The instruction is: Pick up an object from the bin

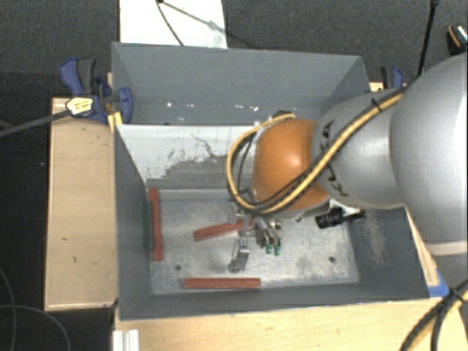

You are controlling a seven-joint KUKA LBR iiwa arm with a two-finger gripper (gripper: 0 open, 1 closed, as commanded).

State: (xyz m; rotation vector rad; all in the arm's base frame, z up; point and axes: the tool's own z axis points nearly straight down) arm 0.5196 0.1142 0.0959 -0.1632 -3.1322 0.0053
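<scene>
Here, pincer [242,257] just beside red stick [216,232]

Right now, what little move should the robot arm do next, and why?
Probably ease the gripper down onto the slanted red stick in the middle: one end of it lies right by the gripper, while the left-wall stick and the front stick lie farther off.

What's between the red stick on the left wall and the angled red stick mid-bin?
Nothing: camera view shows bare grey bin floor between the left-wall red stick and the angled red stick.
</scene>
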